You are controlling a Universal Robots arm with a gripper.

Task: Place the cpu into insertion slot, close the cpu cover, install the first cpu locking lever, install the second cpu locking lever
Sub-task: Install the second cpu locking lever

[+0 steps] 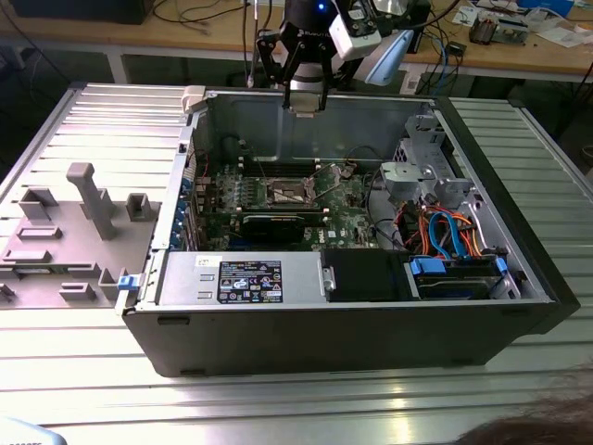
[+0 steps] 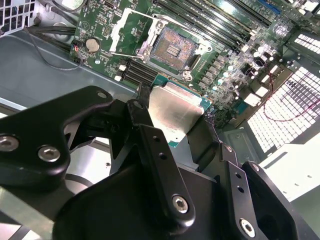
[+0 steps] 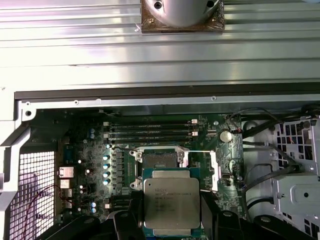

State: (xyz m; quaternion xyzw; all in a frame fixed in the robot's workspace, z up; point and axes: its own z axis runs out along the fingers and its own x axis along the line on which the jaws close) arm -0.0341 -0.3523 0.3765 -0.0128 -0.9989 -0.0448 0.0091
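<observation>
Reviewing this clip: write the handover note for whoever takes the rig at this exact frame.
Gripper: shut on the cpu, gripping it by two opposite edges, metal top facing the first wrist camera.
Cpu: in the air over the open computer case, not yet close to the insertion slot.
Insertion slot: empty, contacts exposed.
Cpu cover: swung open beside the slot.
Done: cpu is in the grasp and over the case.
Left: cpu not yet seated, cover not closed, neither locking lever installed.
</observation>
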